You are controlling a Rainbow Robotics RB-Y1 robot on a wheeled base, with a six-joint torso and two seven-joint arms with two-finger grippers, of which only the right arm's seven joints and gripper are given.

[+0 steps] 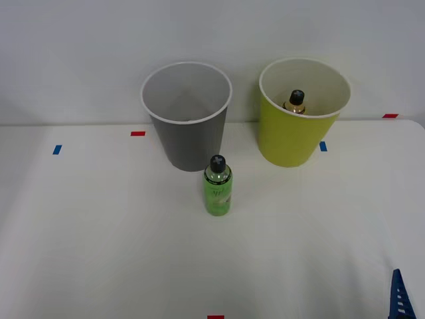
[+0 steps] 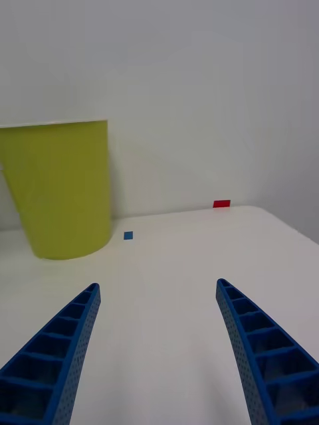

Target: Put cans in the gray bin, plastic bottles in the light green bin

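Observation:
A small bright green plastic bottle (image 1: 218, 186) with a black cap stands upright on the white table, just in front of the gray bin (image 1: 187, 136). To its right stands the light green bin (image 1: 292, 136), and a black-capped bottle with a gold neck (image 1: 295, 101) rests inside it. The cans are out of view. My right gripper (image 1: 400, 299) pokes in at the table's near right corner, far from the green bottle. In the wrist view the gripper (image 2: 158, 284) is open with nothing between its blue fingers, and the light green bin (image 2: 63, 189) stands ahead of it.
Small red tape marks (image 1: 137, 133) and blue tape marks (image 1: 57, 149) dot the table (image 1: 99, 232). A white wall rises right behind the bins. The table's right edge (image 2: 292, 229) curves at the far corner.

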